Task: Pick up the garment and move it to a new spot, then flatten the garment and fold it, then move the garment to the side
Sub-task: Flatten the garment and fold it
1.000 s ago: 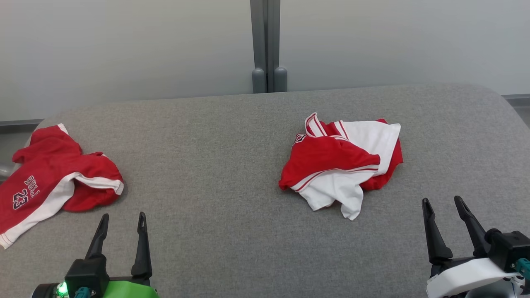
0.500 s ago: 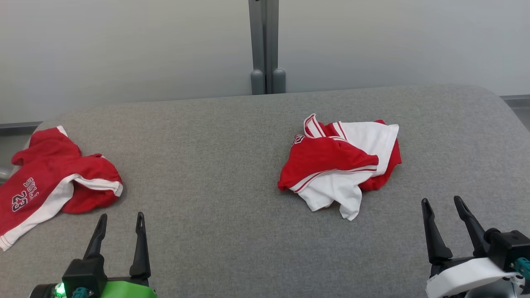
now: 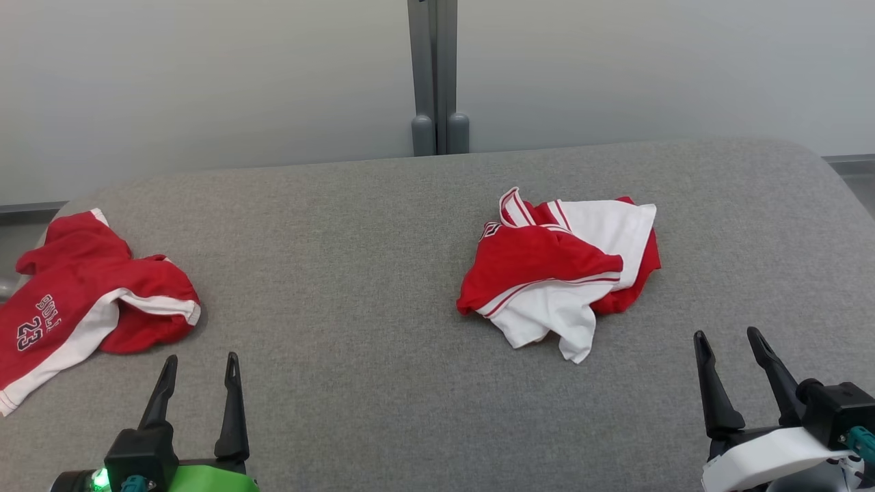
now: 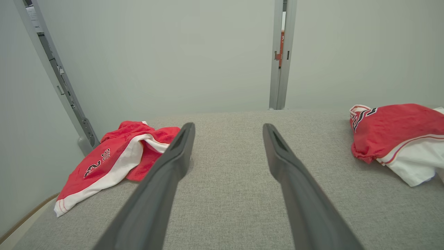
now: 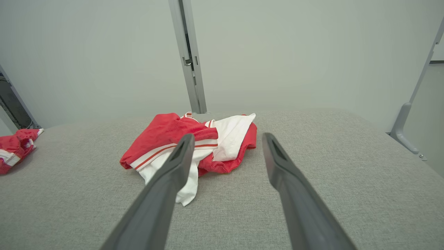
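A crumpled red and white garment lies in a heap on the grey fabric surface, right of centre. It also shows in the left wrist view as a garment at the far right, and in the right wrist view as a garment just ahead and left of the fingers. My right gripper stands open near the front right, short of the heap and apart from it. My left gripper stands open at the front left, holding nothing.
A second red and white garment, with "23" printed on it, lies bunched at the surface's left edge, just beyond my left gripper. A pale wall with a grey vertical post runs behind the far edge.
The whole head picture has drifted slightly left, so the camera moved. Both garments lie as before and both grippers stay open.
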Robot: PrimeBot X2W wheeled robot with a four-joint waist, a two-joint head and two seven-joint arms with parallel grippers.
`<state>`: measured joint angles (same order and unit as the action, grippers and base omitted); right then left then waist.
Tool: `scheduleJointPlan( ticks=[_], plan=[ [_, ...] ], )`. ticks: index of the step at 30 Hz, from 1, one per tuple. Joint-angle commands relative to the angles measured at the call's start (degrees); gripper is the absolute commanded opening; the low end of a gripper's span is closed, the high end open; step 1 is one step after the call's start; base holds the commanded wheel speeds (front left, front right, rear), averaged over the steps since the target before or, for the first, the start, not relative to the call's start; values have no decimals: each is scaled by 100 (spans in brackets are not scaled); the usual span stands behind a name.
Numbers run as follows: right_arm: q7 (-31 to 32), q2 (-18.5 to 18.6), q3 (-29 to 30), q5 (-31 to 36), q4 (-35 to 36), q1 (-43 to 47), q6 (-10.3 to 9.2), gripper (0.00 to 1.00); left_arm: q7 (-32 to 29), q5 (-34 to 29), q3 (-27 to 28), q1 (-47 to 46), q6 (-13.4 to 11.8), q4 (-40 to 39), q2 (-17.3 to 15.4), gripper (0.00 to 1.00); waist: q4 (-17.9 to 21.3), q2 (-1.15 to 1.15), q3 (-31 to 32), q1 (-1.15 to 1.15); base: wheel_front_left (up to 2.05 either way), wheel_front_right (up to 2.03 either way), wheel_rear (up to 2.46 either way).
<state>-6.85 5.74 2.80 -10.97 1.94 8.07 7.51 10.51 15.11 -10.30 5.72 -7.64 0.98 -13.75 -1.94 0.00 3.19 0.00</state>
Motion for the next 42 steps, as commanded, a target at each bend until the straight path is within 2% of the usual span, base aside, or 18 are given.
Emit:
scheduleJointPlan(
  ticks=[1,11,24,37,42],
  plan=[
    [-38,7,1,-44,-24,60,-4,100,29,84,3,21,-45,20,-44,100,5,0,-6,0,0,0,0],
    [-85,140,-98,-37,-294,-235,-3,100,79,118,-25,-23,-83,50,16,100,-37,0,-71,0,0,0,0],
    [-128,959,-749,-163,-1225,-1776,-6,100,220,55,-198,-359,-59,219,156,100,-345,0,-486,0,0,0,0],
    [-368,1393,-1388,-610,-3078,-3079,-6,100,367,-59,-494,-906,-18,455,433,100,-732,0,-1132,0,0,0,0],
    [-515,1410,-1711,-882,-3817,-3347,-6,100,402,-105,-570,-1067,-5,580,505,100,-857,0,-1271,0,0,0,0]
  ],
)
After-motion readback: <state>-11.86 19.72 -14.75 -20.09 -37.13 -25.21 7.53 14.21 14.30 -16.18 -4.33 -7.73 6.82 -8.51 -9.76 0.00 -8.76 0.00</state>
